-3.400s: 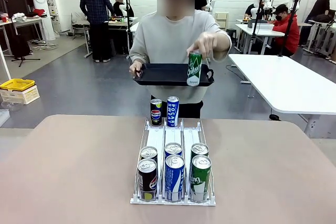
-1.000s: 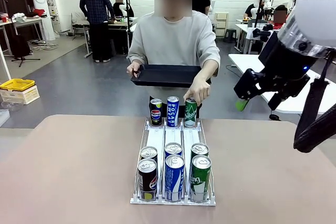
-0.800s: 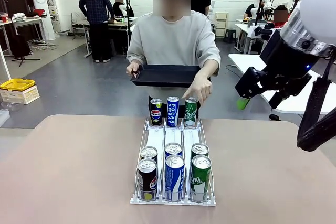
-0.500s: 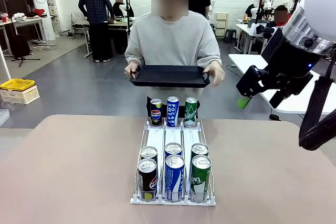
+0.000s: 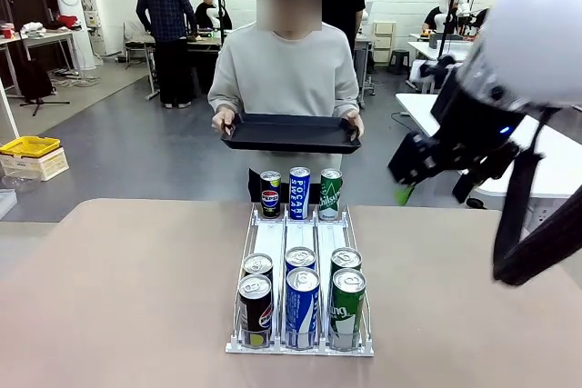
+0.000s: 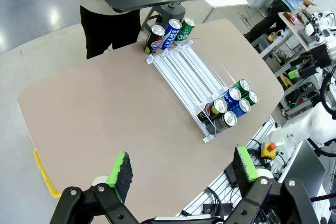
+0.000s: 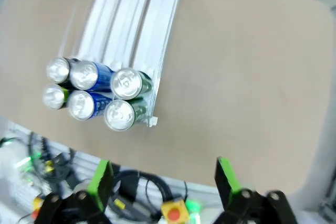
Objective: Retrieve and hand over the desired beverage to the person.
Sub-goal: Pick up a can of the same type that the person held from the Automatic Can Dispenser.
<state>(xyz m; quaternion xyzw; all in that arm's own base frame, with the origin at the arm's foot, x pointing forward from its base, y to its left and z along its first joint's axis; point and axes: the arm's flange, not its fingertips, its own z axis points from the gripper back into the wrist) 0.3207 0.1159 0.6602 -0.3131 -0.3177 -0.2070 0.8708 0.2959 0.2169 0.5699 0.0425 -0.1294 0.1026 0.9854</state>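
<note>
Standing upright, cans [image 5: 301,306] in rack [image 5: 270,239]

Person [image 5: 284,74] in grey sweatshirt stands upright; holds black tray [image 5: 289,133] level.

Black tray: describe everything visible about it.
The black tray is a shallow rectangle with a raised rim, matte and plastic-looking. The person holds it roughly level in front of the body, one hand on each short end, beyond the far edge of the table, above three upright cans without touching them.
</note>
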